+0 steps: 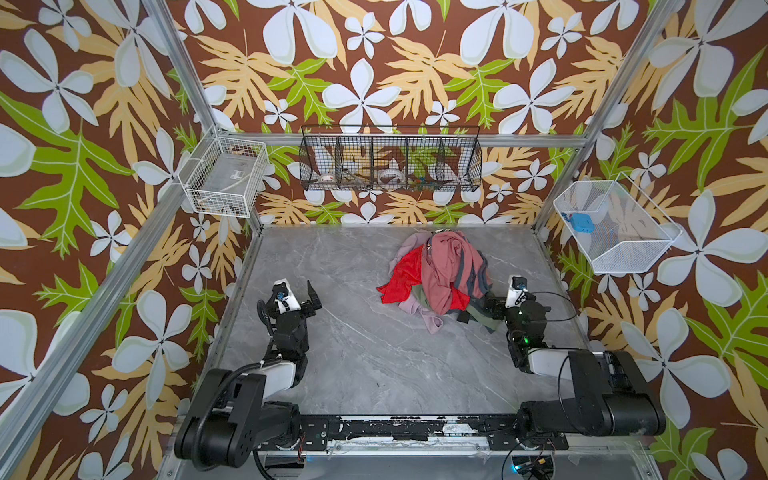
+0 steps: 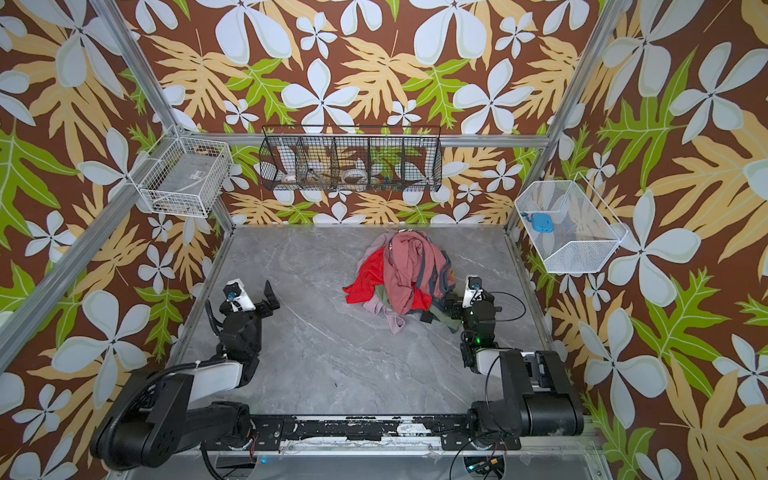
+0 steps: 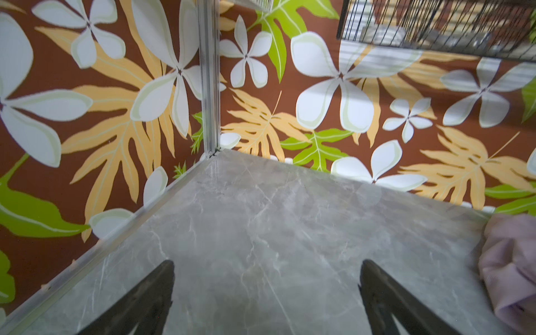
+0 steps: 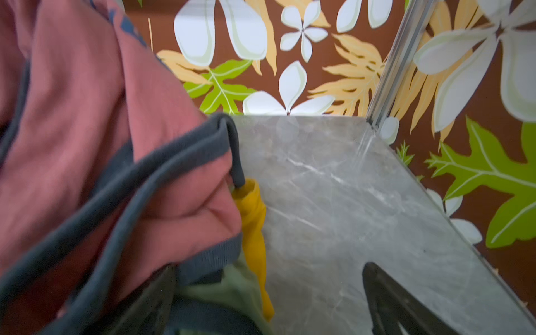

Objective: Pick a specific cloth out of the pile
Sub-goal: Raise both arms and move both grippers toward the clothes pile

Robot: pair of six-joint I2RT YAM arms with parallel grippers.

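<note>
While the left gripper [image 1: 297, 292] sat at the left side of the grey marble table [image 1: 353, 357], its jaws stood wide apart with nothing between them. The left wrist view confirmed it: left gripper [image 3: 266, 271] spread over bare table, and the cloth [image 3: 510, 261] showed only at the frame edge, outside the jaw gap and well apart.

At mid-table toward the back wall lay the pile [image 1: 444, 270], with a dusty-rose garment [image 1: 446, 266] draped on top and a red cloth [image 1: 403, 278] spilling left. The cloth [image 1: 417, 309], pale lilac-pink, poked out at the heap's near-left bottom edge, under the red one, with a strap-like loop trailing onto the table. More lilac showed at the pile's back-left corner. Same layout in both top views, cloth [image 2: 380, 311].

The right gripper [image 1: 478, 308] was at the pile's near-right edge, jaws spread wide, gripping nothing. In the right wrist view, right gripper [image 4: 266, 274], one finger was half covered by the rose garment's grey-blue hem and an olive green piece [image 4: 232, 290], the other over bare table. A yellow cloth [image 4: 252, 226] lay between them. The lilac cloth was not between these jaws; it lay on the pile's other side.
</note>
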